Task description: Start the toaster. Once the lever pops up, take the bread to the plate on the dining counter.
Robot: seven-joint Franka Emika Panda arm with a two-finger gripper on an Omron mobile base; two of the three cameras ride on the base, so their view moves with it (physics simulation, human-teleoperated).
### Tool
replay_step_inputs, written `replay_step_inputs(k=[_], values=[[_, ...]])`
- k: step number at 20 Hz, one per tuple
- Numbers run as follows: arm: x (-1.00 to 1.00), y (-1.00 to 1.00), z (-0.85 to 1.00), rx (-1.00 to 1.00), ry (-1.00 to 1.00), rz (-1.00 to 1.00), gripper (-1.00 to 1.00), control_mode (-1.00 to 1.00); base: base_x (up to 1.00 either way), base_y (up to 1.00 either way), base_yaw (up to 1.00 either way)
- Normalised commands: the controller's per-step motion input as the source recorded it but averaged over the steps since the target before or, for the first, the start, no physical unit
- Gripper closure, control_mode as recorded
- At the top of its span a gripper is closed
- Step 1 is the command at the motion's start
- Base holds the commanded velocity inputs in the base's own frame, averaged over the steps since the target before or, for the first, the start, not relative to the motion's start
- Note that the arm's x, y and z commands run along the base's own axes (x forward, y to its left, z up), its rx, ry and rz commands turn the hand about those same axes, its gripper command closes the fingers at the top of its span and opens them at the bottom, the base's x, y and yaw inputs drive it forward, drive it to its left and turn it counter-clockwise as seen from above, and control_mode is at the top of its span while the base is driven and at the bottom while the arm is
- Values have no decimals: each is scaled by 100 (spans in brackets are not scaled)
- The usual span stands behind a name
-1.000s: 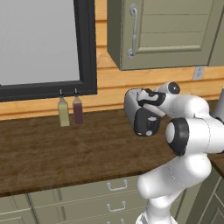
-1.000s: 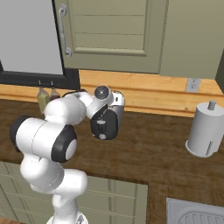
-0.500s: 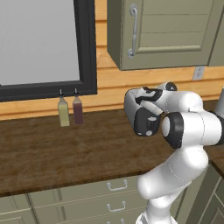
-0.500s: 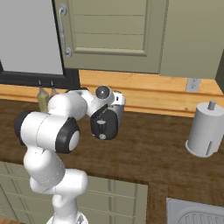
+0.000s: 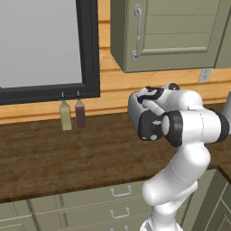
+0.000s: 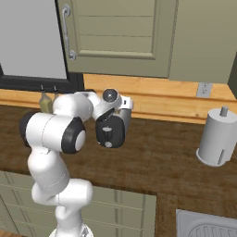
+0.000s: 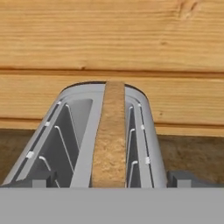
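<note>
The silver-grey toaster (image 6: 125, 121) stands at the back of the dark wood counter, with its black end panel (image 6: 110, 133) facing me. It also shows behind my forearm as the toaster (image 5: 135, 110). A small pale tab, the lever (image 6: 107, 131), sits on that panel; its height is too small to judge. The bread (image 7: 108, 135) stands on edge in a toaster (image 7: 146, 131) slot, crust up, with an empty slot to its left. My gripper (image 7: 111, 179) hangs open just above the toaster top, one fingertip on each side of the bread and touching nothing. The plate and the dining counter are out of view.
Two small bottles (image 5: 66, 115) (image 5: 80, 113) stand against the wall left of the toaster. A paper towel roll (image 6: 216, 138) is on the counter to the right, and a sink (image 6: 208, 226) lies at the near right corner. A cabinet door (image 6: 115, 37) hangs above.
My elbow has swung up and in a little. The hand stays over the toaster with its jaws open. The toaster and bread have not moved.
</note>
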Motion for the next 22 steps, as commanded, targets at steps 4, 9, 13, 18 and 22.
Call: replay_step_inputs(k=[4, 9, 13, 18, 22], values=[[14, 0, -22, 0, 0, 0, -100, -100, 0, 0, 0], [12, 0, -28, 0, 0, 0, -100, -100, 0, 0, 0], [3, 0, -32, 0, 0, 0, -100, -100, 0, 0, 0], [0, 0, -15, 0, 0, 0, 100, -100, 0, 0, 0], [0, 0, -9, 0, 0, 0, 100, -100, 0, 0, 0]])
